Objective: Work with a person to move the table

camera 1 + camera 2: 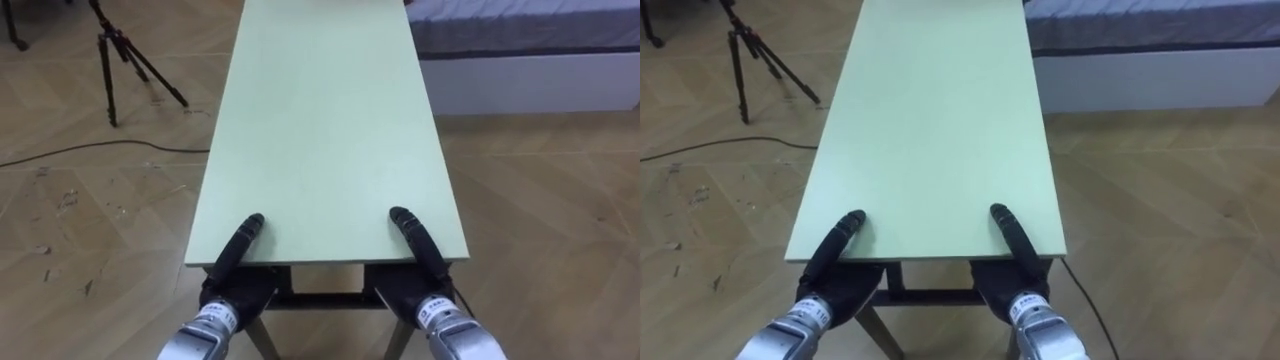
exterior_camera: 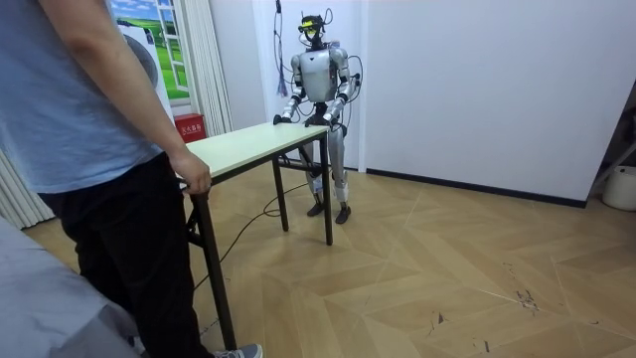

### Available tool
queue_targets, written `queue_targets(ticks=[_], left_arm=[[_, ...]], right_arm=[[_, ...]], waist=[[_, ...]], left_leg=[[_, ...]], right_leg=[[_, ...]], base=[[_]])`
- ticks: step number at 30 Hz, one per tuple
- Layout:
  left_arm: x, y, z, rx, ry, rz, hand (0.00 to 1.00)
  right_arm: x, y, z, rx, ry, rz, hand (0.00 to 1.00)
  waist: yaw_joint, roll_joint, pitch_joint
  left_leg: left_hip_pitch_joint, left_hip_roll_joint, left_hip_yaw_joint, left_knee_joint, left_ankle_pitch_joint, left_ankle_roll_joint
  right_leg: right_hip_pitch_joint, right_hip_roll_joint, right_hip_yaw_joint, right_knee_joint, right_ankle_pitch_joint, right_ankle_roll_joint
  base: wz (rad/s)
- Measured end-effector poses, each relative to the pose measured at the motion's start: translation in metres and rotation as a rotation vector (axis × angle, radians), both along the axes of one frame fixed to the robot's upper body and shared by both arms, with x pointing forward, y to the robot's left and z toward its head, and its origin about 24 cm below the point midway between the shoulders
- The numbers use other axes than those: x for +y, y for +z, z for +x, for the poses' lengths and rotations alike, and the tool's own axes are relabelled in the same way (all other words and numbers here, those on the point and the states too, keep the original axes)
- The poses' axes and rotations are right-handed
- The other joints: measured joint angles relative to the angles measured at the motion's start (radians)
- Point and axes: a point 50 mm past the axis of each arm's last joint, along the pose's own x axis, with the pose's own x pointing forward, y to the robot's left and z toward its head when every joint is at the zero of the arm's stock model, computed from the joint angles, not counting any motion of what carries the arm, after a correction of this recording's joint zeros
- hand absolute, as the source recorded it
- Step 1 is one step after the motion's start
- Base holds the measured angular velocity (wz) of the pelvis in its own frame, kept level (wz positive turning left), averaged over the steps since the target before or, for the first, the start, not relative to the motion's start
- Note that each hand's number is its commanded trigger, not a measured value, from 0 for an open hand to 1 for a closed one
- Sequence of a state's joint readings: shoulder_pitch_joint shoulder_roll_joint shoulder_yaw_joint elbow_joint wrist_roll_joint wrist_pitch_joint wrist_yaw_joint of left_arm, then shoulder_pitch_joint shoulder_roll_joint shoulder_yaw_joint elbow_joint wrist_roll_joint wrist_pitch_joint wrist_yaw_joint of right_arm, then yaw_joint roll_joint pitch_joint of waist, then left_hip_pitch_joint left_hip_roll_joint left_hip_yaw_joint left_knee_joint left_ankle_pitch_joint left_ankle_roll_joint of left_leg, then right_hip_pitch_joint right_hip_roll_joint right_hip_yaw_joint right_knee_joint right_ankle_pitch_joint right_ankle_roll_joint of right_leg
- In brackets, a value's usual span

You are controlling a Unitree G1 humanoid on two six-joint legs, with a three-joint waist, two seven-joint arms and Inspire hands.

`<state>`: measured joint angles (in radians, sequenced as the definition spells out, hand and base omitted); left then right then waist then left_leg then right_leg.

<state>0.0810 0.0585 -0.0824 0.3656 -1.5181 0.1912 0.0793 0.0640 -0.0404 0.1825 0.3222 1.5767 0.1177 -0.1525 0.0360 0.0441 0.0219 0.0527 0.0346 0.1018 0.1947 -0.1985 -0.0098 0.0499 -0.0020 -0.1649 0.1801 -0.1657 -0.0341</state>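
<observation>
Table (image 1: 330, 120) runs up the middle of the eye views, near end at the bottom of frame. In the room view it spans from the robot at top centre to the person (image 2: 89, 109) at the left edge.

Left hand (image 1: 238, 248), bottom left of centre: dark thumb flat on the surface, the other fingers tucked under the near edge, pinching the board. Right hand (image 1: 415, 245), bottom right of centre: same clamp. Person's hand (image 2: 191, 171) rests on the far corner.

Risks:
- The surface is smooth and matte and the hold is only a thin pinch, so a sudden pull from the person could slide the edge out of the fingers.
- If the two ends lift or walk at different rates, the table would tilt or twist, loading one hand.
- Tripod (image 1: 120, 50), upper left, and a black cable (image 1: 100, 150) across the floor (image 1: 80, 220) could catch a table leg (image 2: 328, 199) or a step.
- Bed (image 1: 520, 50), upper right, sits close beside the far end, so a swing that way would bump it.

Materials:
- Table: pale green laminate top, long thin rectangle with square edges, on a dark metal frame and slim straight legs.
- Floor: herringbone wood, scuffed.
- Bed: grey cover over a white base.
</observation>
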Motion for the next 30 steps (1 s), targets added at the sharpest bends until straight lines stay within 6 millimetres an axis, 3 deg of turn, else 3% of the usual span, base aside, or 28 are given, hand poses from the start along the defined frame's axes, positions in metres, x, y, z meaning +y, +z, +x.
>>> queue_targets(ticks=[30], left_arm=[[-0.003,-0.0014,-0.0004,0.009,-0.023,0.058,1.0]], right_arm=[[0.0012,0.0,0.0009,0.0,-0.008,-0.036,1.0]], waist=[[-0.001,-0.001,-0.0005]], left_leg=[[-0.004,-0.004,-0.001,0.002,0.0,0.0]], right_leg=[[-0.002,-0.009,-0.003,0.002,0.0,0.001]], base=[[0.0]])
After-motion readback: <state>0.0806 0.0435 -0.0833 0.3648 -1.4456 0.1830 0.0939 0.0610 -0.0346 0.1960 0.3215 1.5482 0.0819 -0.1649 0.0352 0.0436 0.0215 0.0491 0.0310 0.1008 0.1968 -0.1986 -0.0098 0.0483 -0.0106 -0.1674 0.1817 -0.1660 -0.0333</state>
